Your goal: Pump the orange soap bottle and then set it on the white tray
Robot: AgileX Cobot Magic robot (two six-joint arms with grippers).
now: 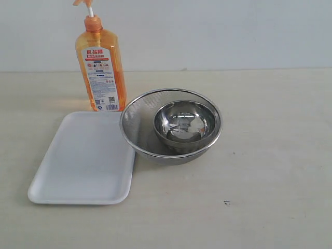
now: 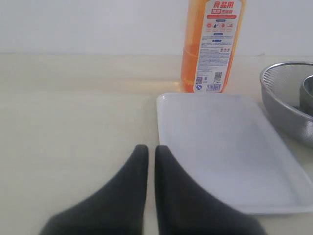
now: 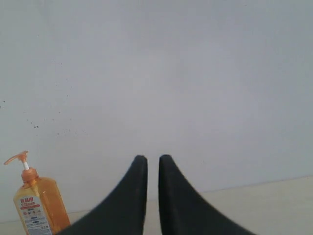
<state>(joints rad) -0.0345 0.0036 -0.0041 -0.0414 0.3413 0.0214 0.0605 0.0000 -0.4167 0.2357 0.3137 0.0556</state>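
1. Left gripper [image 2: 147, 149]: dark fingers pressed together with only a thin slit between them, nothing in the grasp; low over the bare pale table [image 1: 270, 155], off the left side of the tray.
2. White tray [image 1: 83, 161]: flat on the table at the left of the exterior view, long side running away from the camera, nothing on it.
3. Orange soap bottle [image 1: 102, 72]: upright on the table just behind the tray's far right corner, not on the tray; label facing the camera, pump head cut off by the top edge of the exterior view but shown whole in the right wrist view. Touching the tray's rim or a hair apart: cannot tell.
4. Round steel mesh strainer [image 1: 136, 129]: at the middle of the table, just beside the tray's right edge and right of the bottle; contact with the tray not clear.
5. Shiny steel bowl [image 1: 184, 124]: sitting inside the strainer, toward its right side.
6. Right gripper [image 3: 149, 159]: fingers nearly together, a narrow gap between the tips, holding nothing; raised and aimed at the plain wall, well apart from the bottle.
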